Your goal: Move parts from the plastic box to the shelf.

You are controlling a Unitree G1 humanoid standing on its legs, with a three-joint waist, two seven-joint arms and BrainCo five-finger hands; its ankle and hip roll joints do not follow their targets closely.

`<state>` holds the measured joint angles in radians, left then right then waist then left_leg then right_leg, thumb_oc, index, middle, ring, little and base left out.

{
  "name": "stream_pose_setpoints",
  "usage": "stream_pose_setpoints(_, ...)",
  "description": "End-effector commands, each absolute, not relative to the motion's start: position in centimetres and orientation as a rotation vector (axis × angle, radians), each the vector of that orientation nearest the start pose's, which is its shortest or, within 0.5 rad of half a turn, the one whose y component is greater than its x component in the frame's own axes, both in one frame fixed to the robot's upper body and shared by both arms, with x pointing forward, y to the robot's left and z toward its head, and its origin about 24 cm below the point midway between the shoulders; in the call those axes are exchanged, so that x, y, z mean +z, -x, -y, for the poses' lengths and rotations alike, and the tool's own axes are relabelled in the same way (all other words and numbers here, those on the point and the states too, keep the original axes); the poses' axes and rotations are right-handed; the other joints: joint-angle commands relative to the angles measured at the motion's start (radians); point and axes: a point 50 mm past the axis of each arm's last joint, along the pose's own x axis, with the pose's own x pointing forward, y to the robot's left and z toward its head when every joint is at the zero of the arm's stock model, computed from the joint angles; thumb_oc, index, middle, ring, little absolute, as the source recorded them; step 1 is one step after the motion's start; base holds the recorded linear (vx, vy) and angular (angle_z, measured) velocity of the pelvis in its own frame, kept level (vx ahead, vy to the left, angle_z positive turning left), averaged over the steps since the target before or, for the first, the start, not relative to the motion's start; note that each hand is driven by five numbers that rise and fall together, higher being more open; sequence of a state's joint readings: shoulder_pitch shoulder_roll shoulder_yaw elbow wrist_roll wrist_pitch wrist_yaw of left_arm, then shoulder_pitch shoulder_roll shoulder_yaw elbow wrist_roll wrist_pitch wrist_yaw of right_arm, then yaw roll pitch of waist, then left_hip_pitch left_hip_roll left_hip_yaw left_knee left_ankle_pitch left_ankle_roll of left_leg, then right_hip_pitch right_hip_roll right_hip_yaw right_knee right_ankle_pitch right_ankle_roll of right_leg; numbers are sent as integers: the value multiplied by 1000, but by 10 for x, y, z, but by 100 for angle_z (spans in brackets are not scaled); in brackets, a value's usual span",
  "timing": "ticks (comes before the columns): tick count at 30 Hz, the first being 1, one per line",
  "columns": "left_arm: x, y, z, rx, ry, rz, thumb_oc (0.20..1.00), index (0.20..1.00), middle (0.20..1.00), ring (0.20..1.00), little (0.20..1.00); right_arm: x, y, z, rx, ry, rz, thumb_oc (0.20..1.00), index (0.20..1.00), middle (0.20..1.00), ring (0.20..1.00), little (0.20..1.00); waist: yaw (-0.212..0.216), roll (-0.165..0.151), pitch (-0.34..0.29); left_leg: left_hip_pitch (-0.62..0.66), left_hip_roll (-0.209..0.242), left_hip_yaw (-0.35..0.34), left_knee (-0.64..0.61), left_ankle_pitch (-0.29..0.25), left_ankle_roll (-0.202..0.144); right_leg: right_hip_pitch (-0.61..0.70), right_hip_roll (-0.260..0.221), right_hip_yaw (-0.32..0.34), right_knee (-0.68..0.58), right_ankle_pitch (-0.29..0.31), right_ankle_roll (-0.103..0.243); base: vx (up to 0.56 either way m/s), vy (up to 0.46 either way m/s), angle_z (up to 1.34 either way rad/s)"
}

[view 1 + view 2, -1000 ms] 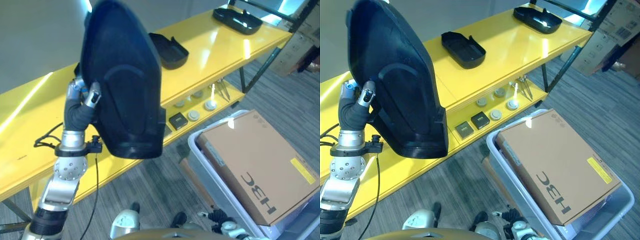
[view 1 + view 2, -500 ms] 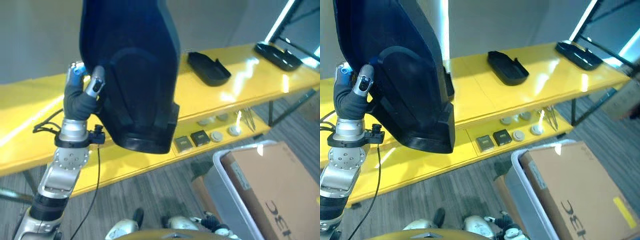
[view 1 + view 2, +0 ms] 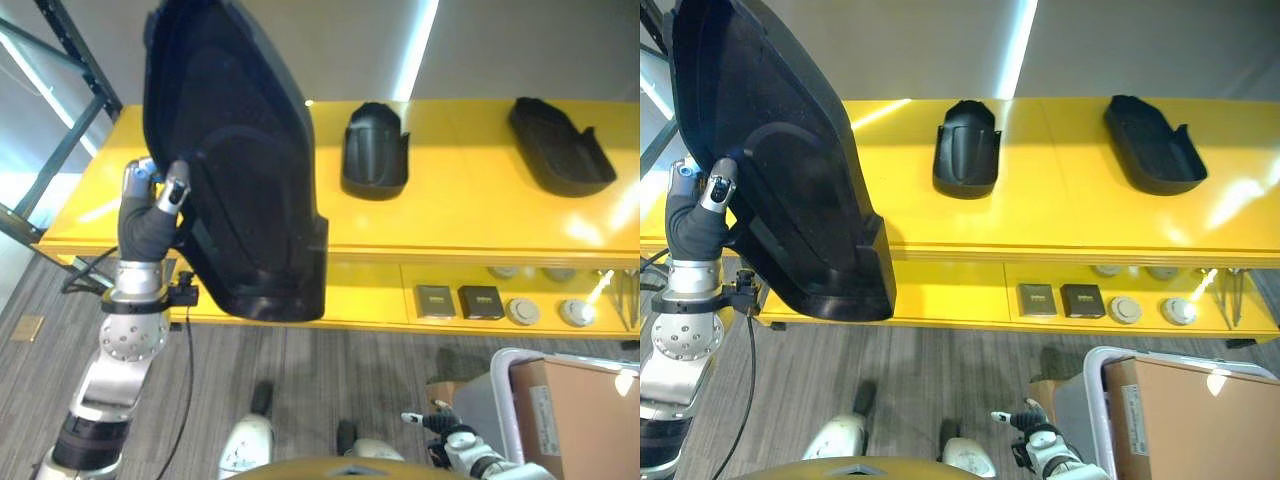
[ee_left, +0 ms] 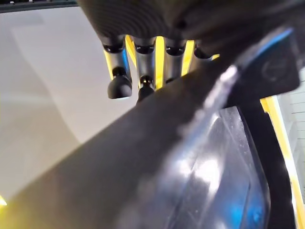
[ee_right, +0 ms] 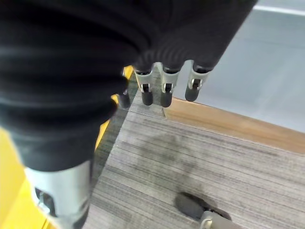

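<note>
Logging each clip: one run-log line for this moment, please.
left hand: grips large black part, raised before yellow shelf | right hand: idle, empty | shelf: two black parts

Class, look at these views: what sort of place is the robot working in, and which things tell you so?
Probably a factory or warehouse parts area: a long yellow shelf carries moulded black parts, small components lie on its lower level, and the left hand holds another large black part.
</note>
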<state>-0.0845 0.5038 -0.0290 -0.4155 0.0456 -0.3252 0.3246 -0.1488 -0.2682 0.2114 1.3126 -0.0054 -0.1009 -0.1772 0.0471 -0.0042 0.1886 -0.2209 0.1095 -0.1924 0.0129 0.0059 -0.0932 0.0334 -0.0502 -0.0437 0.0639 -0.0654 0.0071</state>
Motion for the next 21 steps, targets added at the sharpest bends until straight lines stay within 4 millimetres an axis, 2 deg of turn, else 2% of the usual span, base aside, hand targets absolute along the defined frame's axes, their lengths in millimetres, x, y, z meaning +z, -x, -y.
stream_pose_setpoints(1, 213, -212, -205, 194, -414, 967, 200, 200, 200, 200, 200, -157, -105, 239, -174, 400, -1139, 1000, 1000, 1000, 1000, 1000, 8, 6, -71, -54, 35, 17, -53, 86, -20, 54, -41, -39, -9, -97, 79, 285, 321, 1)
stream_pose_setpoints(3, 211, -211, -208, 206, -423, 955, 200, 200, 200, 200, 200, -158, -99, 241, -197, 383, -1159, 1000, 1000, 1000, 1000, 1000, 17, 9, -75, -47, 37, 3, -54, 97, -27, 76, -49, -35, -12, -103, 86, 152, 199, -7)
stream_pose_setpoints(5, 209, -211, -214, 222, -439, 931, 200, 200, 200, 200, 200, -161, -87, 239, -207, 372, -1204, 1000, 1000, 1000, 1000, 1000, 41, 13, -96, -23, 25, -42, -48, 100, -25, 106, -79, -27, -8, -113, 107, 202, 340, -11)
stream_pose_setpoints(7, 210, -213, -217, 233, -469, 928, 200, 200, 200, 200, 200, -164, -79, 235, -183, 375, -1232, 1000, 1000, 1000, 1000, 1000, 44, 0, -105, -10, -1, -45, -26, 90, -3, 108, -120, -17, 35, -100, 133, 225, 409, -26)
stream_pose_setpoints(8, 212, -215, -217, 236, -484, 929, 200, 200, 200, 200, 200, -164, -79, 234, -189, 375, -1231, 1000, 1000, 1000, 1000, 1000, 44, -10, -111, 2, -25, -35, 1, 69, 12, 97, -148, -7, 82, -64, 151, 188, 385, -12)
stream_pose_setpoints(9, 213, -216, -217, 236, -498, 936, 200, 200, 200, 200, 200, -163, -83, 234, -191, 377, -1219, 1000, 1000, 1000, 1000, 1000, 43, -17, -104, 15, -51, -20, 34, 45, 28, 77, -190, -10, 128, 26, 157, 153, 408, 0)
stream_pose_setpoints(10, 216, -216, -222, 236, -526, 936, 200, 200, 200, 200, 200, -163, -89, 229, -183, 362, -1203, 1000, 1000, 1000, 1000, 1000, 40, -18, -93, 28, -64, -9, 56, 30, 41, 45, -205, -1, 178, 79, 155, 80, 344, -5)
stream_pose_setpoints(11, 217, -215, -225, 241, -542, 937, 200, 200, 200, 200, 200, -164, -91, 223, -156, 353, -1202, 1000, 1000, 1000, 1000, 1000, 41, -11, -86, 41, -62, 6, 59, 22, 50, 18, -216, -27, 210, 97, 148, 134, 387, -42)
stream_pose_setpoints(12, 222, -216, -227, 245, -577, 951, 200, 200, 200, 200, 200, -164, -98, 215, -106, 378, -1178, 1000, 1000, 1000, 1000, 1000, 34, -14, -81, 58, -73, 9, 55, 11, 56, -27, -142, -9, 216, 27, 128, 133, 328, -66)
stream_pose_setpoints(13, 224, -217, -225, 228, -570, 962, 200, 200, 200, 200, 200, -164, -100, 214, -100, 384, -1169, 1000, 1000, 1000, 1000, 1000, 28, -14, -83, 60, -80, -4, 41, 23, 61, -55, -81, 14, 195, -13, 121, 122, 213, -65)
stream_pose_setpoints(14, 224, -217, -225, 227, -571, 962, 200, 200, 200, 200, 200, -164, -100, 214, -100, 383, -1169, 1000, 1000, 1000, 1000, 1000, 29, -14, -84, 62, -78, -4, 37, 21, 58, -57, -78, 14, 201, -19, 118, 81, 74, -40)
stream_pose_setpoints(15, 223, -219, -222, 213, -551, 959, 200, 200, 200, 200, 200, -164, -99, 212, -100, 377, -1167, 1000, 1000, 1000, 1000, 1000, 23, -17, -86, 60, -91, -18, 25, 29, 61, -69, -29, 37, 172, -51, 103, 93, 49, 1)
stream_pose_setpoints(17, 222, -223, -219, 201, -504, 959, 200, 200, 200, 200, 200, -164, -100, 207, -96, 350, -1154, 1000, 1000, 1000, 1000, 1000, 10, -23, -83, 68, -114, -52, 0, 41, 56, -79, 24, 71, 110, -60, 81, 133, 20, 50)
stream_pose_setpoints(19, 216, -221, -213, 195, -438, 953, 200, 200, 200, 200, 200, -164, -103, 202, -81, 363, -1144, 1000, 1000, 1000, 1000, 1000, 21, -37, -66, 69, -129, -94, -20, 60, 48, -57, 53, 78, 50, -70, 44, 82, -175, 88)
stream_pose_setpoints(21, 214, -220, -213, 201, -429, 948, 200, 200, 200, 200, 200, -164, -104, 203, -80, 366, -1141, 1000, 1000, 1000, 1000, 1000, 20, -32, -64, 64, -131, -106, -34, 74, 41, -50, 55, 64, 22, -61, 42, 3, -121, 59)
